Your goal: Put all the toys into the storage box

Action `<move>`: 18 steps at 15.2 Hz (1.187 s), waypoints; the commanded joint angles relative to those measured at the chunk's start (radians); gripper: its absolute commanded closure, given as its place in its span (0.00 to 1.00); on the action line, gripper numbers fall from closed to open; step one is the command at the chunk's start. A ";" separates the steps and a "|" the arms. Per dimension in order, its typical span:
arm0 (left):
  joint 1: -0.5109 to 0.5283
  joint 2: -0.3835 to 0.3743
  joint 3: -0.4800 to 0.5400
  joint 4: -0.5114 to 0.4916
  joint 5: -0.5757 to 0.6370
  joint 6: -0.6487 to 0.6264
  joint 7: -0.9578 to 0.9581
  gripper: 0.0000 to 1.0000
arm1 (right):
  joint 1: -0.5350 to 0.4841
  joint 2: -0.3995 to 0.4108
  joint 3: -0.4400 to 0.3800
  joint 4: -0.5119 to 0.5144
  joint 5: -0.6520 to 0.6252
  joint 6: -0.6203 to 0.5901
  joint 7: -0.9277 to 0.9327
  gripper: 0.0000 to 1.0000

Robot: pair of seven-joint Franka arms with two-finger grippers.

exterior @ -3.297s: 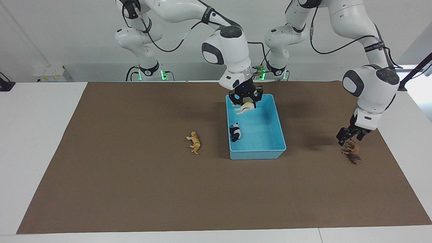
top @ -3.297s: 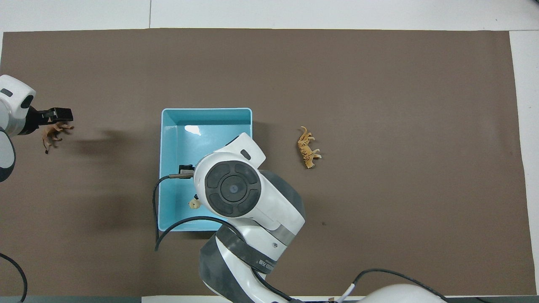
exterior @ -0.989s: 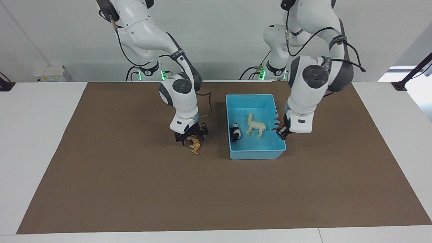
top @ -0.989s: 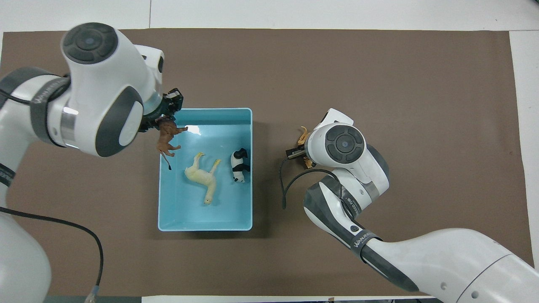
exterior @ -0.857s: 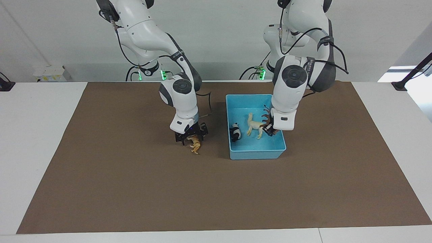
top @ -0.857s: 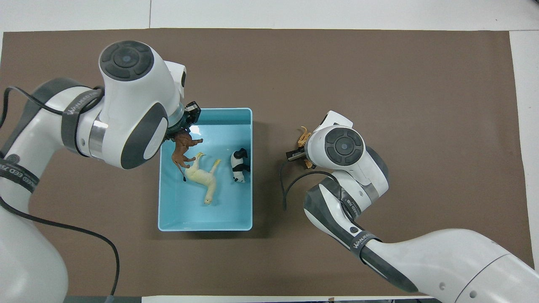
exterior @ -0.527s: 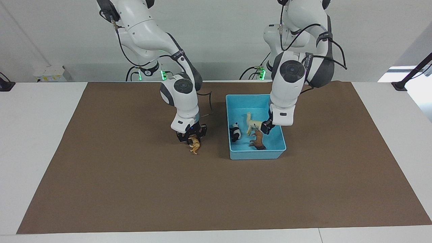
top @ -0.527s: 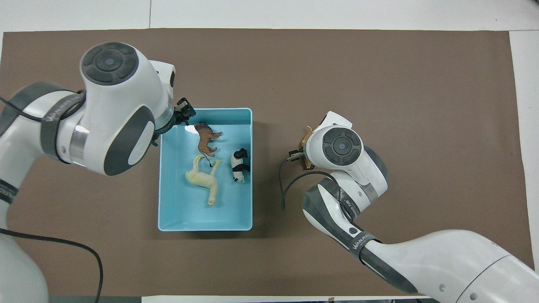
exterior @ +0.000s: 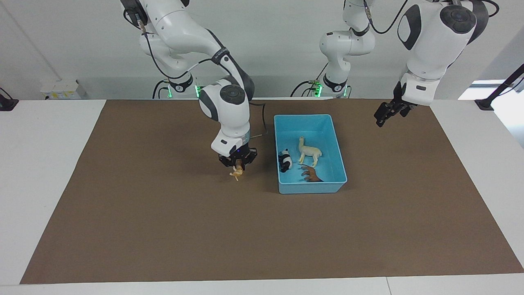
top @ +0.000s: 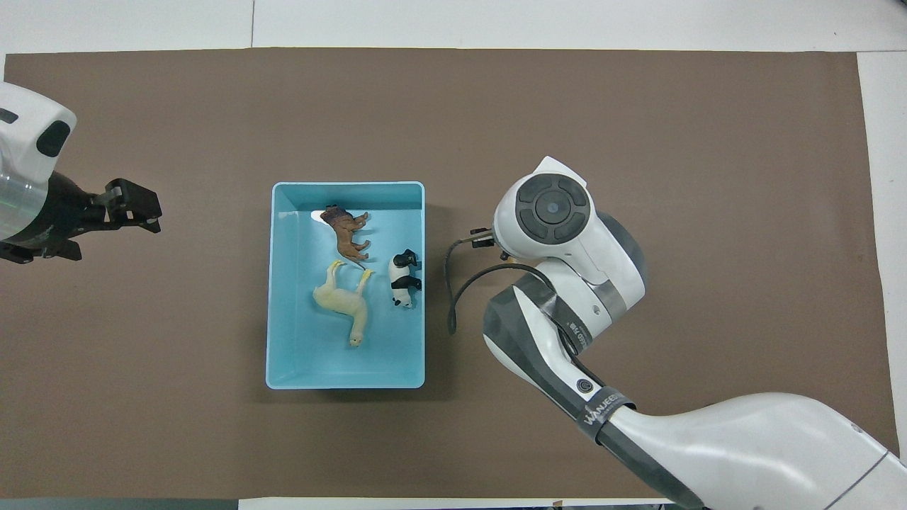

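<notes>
The light-blue storage box (exterior: 311, 187) (top: 347, 186) sits mid-mat with three toys in it. A cream llama (exterior: 310, 152) (top: 345, 304) lies at its middle, with a panda (exterior: 285, 160) (top: 404, 278) against the wall toward the right arm's end. A brown lion (exterior: 312, 175) (top: 346, 234) rests farther from the robots than both. Beside the box, my right gripper (exterior: 237, 165) is shut on the orange tiger (exterior: 236, 174), which dangles just above the mat; the arm hides it in the overhead view. My left gripper (exterior: 382, 116) (top: 138, 211) hangs open and empty over the mat toward the left arm's end.
A brown mat (exterior: 163, 229) covers the white table (exterior: 41, 164). The right arm's wrist and a loose cable (top: 453, 283) hang close to the box wall.
The left gripper opened and dropped the lion into the box, then rose and swung away toward its own end. The right gripper shut on the tiger and lifted it off the mat.
</notes>
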State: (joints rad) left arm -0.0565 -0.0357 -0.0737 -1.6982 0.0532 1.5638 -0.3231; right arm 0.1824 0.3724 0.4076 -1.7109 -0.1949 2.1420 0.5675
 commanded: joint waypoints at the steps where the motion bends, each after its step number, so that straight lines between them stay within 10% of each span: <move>1: 0.012 -0.020 -0.006 -0.011 -0.009 -0.070 0.139 0.00 | 0.161 0.092 -0.001 0.299 0.072 -0.128 0.206 1.00; 6: 0.033 -0.027 -0.008 -0.031 -0.009 -0.054 0.177 0.00 | 0.255 0.099 0.002 0.146 0.080 0.213 0.319 1.00; 7: 0.033 -0.026 -0.011 -0.031 -0.009 -0.054 0.179 0.00 | 0.259 0.091 0.002 0.131 0.080 0.205 0.331 0.01; 14: 0.035 0.006 0.008 0.045 -0.073 -0.090 0.351 0.00 | 0.255 0.041 -0.009 0.286 0.066 -0.048 0.490 0.00; 18: 0.030 0.020 0.008 0.066 -0.076 -0.094 0.363 0.00 | 0.057 -0.075 -0.010 0.277 0.068 -0.115 0.308 0.00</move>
State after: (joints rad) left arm -0.0313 -0.0352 -0.0634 -1.6670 -0.0053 1.4995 0.0167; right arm 0.3498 0.3499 0.3865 -1.4151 -0.1290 2.0618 1.0028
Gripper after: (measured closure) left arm 0.000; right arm 0.000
